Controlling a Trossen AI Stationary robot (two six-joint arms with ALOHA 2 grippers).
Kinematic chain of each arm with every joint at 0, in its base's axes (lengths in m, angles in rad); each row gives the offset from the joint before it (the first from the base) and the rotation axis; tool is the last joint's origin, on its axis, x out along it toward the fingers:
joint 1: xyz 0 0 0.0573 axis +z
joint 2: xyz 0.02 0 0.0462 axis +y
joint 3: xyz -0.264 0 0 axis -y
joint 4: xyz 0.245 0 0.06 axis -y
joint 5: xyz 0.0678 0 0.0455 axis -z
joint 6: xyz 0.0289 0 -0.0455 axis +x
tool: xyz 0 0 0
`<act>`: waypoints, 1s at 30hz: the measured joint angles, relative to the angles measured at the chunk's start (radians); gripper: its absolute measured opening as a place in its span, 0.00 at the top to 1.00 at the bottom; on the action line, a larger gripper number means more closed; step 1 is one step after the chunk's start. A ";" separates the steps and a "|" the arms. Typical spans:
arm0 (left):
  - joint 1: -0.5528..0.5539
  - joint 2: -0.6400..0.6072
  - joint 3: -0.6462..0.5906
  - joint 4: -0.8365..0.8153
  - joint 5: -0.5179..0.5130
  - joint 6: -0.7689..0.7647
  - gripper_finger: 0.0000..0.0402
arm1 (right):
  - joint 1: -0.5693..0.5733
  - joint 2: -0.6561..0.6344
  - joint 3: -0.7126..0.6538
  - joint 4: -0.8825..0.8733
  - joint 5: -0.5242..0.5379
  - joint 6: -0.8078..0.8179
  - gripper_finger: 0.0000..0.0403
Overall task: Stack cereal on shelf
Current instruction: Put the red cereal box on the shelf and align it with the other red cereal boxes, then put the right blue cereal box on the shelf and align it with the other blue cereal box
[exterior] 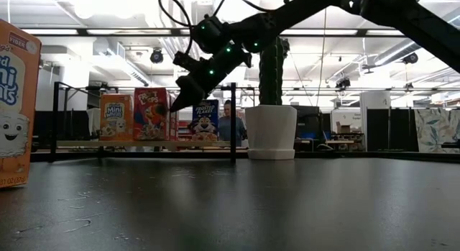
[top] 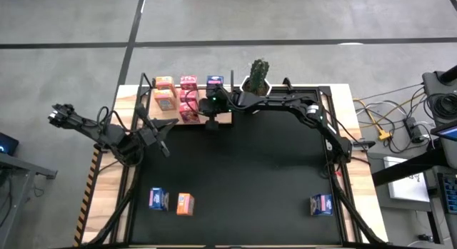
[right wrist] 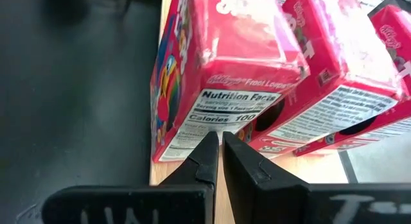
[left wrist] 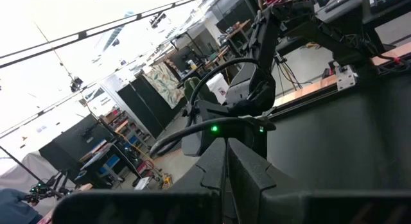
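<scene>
My right gripper (right wrist: 220, 156) hangs just over the near edge of the light-wood shelf board with thin black posts (top: 150, 106), fingers pressed together with nothing between them. Right past my fingertips (right wrist: 205, 161) stands the nearest pink-red cardboard mini cereal box (right wrist: 212, 76), nutrition panel facing me, with a second pink-red box (right wrist: 334, 76) leaning tight against it and only a corner of a third pink-red box (right wrist: 395, 31), cut off at the frame edge. From table height my right arm covers part of that pink-red row, so I can't count it there; beside it I make out an orange mini box (exterior: 115, 116) and a blue mini box (exterior: 205, 120) on the board, in front of a person in the room behind. From above, two orange boxes (top: 165, 93) sit at the board's left end and the blue one is half hidden under my wrist. The white pot with the green cactus (top: 257, 78) stands just beside the shelf.

My left gripper (left wrist: 227, 169) waits over the mat's left side, fingers closed on nothing. Off the shelf, on the large black tabletop mat (top: 243, 178), lie a blue box (top: 158, 199) near an orange box (top: 185, 203), and well apart another blue box (top: 321, 204).
</scene>
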 joint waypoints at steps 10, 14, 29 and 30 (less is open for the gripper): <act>0.001 0.000 0.000 -0.006 0.000 0.000 1.00 | 0.047 -0.086 0.027 -0.142 0.000 0.000 0.97; 0.001 0.000 0.000 -0.005 -0.001 -0.001 1.00 | 0.089 -0.144 -0.019 -0.165 0.000 -0.009 0.97; 0.001 0.008 0.000 -0.002 -0.001 -0.013 1.00 | 0.262 -0.444 -0.465 -0.003 0.000 0.128 0.97; 0.001 0.009 0.000 -0.001 -0.001 -0.016 1.00 | 0.272 -0.463 -0.489 -0.006 0.000 0.148 0.97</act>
